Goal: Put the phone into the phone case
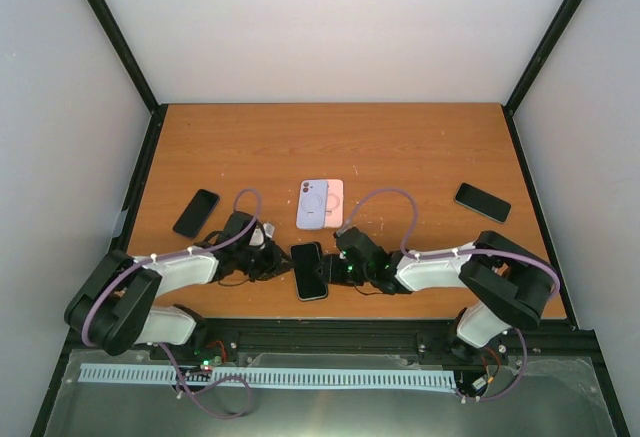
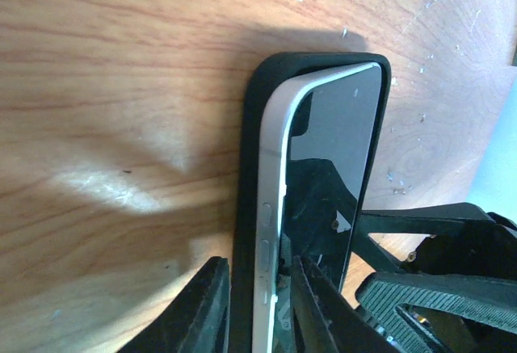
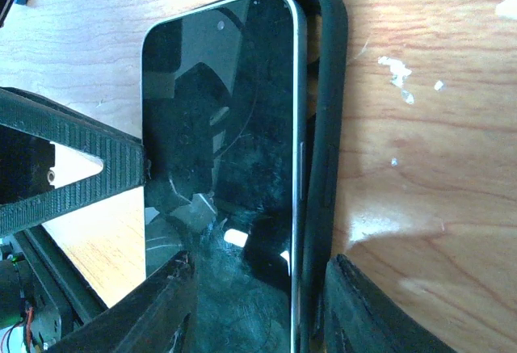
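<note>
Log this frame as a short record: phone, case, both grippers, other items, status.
phone: black screen, white edge, partly in the case, one long side above its wall
case: black, on the table
left gripper: straddles case wall and phone edge; grip unclear
right gripper: flanks phone and case; grip unclear
other: lilac case, pink case, black phone at left, black phone at right
status: not fully seated

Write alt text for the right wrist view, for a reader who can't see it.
A dark-screened phone lies face up, partly seated in a black case on a wooden table, the case's rim showing along its top and right. The right gripper straddles both at the bottom, and a finger of the left gripper reaches the phone's left edge.
</note>
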Controlling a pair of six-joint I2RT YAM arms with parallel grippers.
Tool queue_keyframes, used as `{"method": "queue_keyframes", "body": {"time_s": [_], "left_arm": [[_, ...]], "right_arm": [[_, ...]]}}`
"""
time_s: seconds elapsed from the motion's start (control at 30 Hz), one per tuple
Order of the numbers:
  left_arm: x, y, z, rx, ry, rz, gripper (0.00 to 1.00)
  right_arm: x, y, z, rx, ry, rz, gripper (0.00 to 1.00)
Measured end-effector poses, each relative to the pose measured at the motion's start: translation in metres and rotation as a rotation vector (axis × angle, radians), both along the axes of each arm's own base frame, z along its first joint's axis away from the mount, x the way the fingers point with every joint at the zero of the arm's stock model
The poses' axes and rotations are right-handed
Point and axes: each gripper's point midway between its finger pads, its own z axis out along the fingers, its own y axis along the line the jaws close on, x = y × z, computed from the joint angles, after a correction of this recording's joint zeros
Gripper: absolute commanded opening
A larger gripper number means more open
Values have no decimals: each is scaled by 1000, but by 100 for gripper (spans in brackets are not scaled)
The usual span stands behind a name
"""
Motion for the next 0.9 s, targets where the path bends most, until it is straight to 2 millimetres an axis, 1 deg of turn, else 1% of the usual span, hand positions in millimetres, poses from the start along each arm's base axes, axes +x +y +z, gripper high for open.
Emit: {"method": "queue_keyframes", "body": {"time_s": [0.07,0.17,0.2,0.37,0.47,0.57,0.73,0.8,0.9], "left_arm": [[0,3,-1,19,-4,10,30],[3,6,3,30,-31,24,32],[4,6,4,30,-36,26,31],[3,6,1,28,-32,29,18],[2,6,-4,24,-19,27,13],[4,2,-4,4,-23,17,8],[6,-2,-2,-21,-36,8,5],[6,-3,-3,-33,-39,7,6],[7,-4,-3,-45,-47,9,9]], "right_arm": [[0,0,-1,6,1,2,43],[-1,1,-3,15,2,7,42],[-1,1,-3,19,2,8,42],[-2,6,-2,45,9,19,42],[-2,8,-2,54,13,23,42],[-1,8,-2,57,14,24,42],[1,7,-2,72,20,10,41],[2,6,-1,82,26,3,41],[4,4,-1,99,37,-12,41]]}}
